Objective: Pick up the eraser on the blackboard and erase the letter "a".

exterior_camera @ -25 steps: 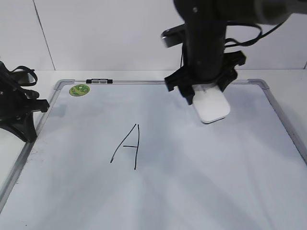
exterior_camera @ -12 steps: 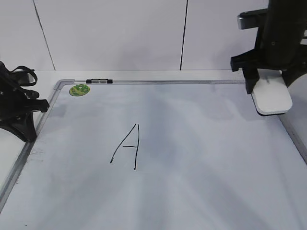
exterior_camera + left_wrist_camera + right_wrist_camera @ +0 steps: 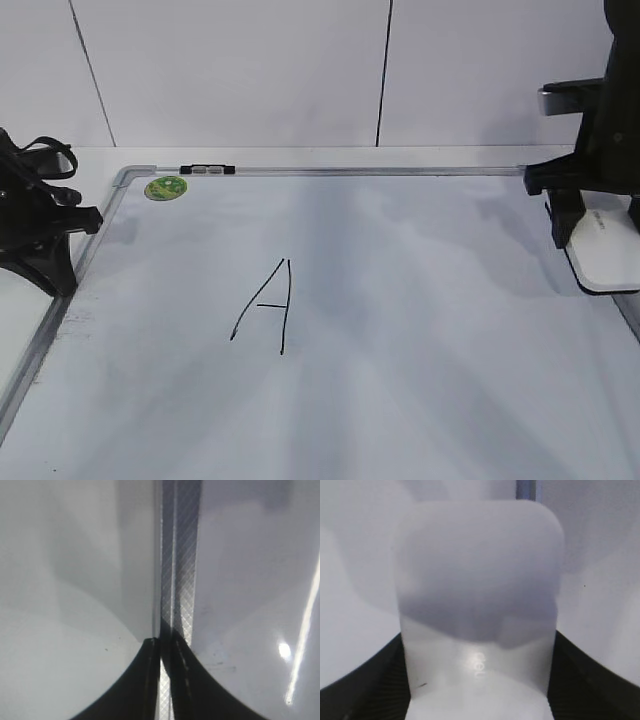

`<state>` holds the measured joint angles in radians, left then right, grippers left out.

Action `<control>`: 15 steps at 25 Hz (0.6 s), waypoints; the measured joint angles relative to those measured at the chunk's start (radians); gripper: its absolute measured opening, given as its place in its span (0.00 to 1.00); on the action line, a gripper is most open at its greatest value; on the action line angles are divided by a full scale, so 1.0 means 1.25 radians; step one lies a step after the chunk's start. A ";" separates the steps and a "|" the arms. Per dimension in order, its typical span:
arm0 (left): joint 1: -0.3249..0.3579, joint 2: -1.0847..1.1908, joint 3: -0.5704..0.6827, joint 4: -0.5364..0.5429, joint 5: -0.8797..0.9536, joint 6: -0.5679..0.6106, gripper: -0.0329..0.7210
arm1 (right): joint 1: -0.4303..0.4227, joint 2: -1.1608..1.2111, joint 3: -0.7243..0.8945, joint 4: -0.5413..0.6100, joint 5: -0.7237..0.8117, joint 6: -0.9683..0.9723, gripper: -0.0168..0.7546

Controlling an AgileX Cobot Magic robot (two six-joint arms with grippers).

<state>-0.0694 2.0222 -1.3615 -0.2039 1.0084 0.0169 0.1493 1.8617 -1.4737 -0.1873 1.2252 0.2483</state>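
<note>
The blackboard (image 3: pixel 430 340) is a large white board with a grey frame. My right gripper (image 3: pixel 598 238) is shut on the white eraser (image 3: pixel 607 264) and holds it at the board's right edge, over the frame. In the right wrist view the eraser (image 3: pixel 477 595) fills the space between the jaws (image 3: pixel 477 680). No lowercase "a" shows anywhere on the board. My left gripper (image 3: pixel 88 218) is shut and empty at the board's left edge; in the left wrist view its tips (image 3: pixel 165 642) hang over the frame strip (image 3: pixel 181 555).
A tall uppercase "A" (image 3: pixel 268 305) is drawn left of the board's centre. A round green sticker (image 3: pixel 165 187) and a small black-and-white clip (image 3: pixel 207 170) sit at the top left of the board. A white wall stands behind.
My right gripper has carried the eraser from the top middle of the board to the right edge and slightly lower. The left arm has not moved.
</note>
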 joint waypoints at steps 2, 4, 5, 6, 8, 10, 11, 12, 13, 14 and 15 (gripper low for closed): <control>0.000 0.000 0.000 -0.001 0.000 0.000 0.10 | -0.007 0.000 0.006 0.006 0.000 -0.004 0.75; 0.000 0.000 0.000 -0.001 0.000 0.000 0.10 | -0.015 0.007 0.007 0.010 -0.001 -0.005 0.75; 0.000 0.000 0.000 -0.001 0.000 0.000 0.10 | -0.016 0.014 0.007 0.013 -0.001 -0.006 0.75; 0.000 0.000 0.000 -0.002 0.000 0.000 0.10 | -0.018 0.023 0.007 0.015 -0.001 -0.008 0.75; 0.000 0.000 0.000 -0.003 0.000 0.000 0.10 | -0.018 0.044 0.007 0.025 -0.001 -0.020 0.75; 0.000 0.000 0.000 -0.003 0.000 0.000 0.10 | -0.020 0.067 0.007 0.037 -0.003 -0.025 0.75; 0.000 0.000 0.000 -0.004 0.000 0.000 0.10 | -0.023 0.075 0.007 0.041 -0.003 -0.027 0.75; 0.000 0.000 0.000 -0.004 0.000 0.000 0.10 | -0.028 0.082 0.007 0.044 -0.005 -0.029 0.75; 0.000 0.000 0.000 -0.004 0.000 0.000 0.10 | -0.031 0.088 0.007 0.045 -0.007 -0.031 0.75; 0.000 0.000 0.000 -0.004 0.000 0.000 0.10 | -0.035 0.089 0.007 0.047 -0.007 -0.032 0.75; 0.000 0.000 0.000 -0.004 0.000 0.000 0.10 | -0.039 0.091 0.007 0.047 -0.007 -0.034 0.75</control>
<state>-0.0694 2.0222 -1.3615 -0.2084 1.0084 0.0169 0.1003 1.9758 -1.4654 -0.1280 1.2171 0.2062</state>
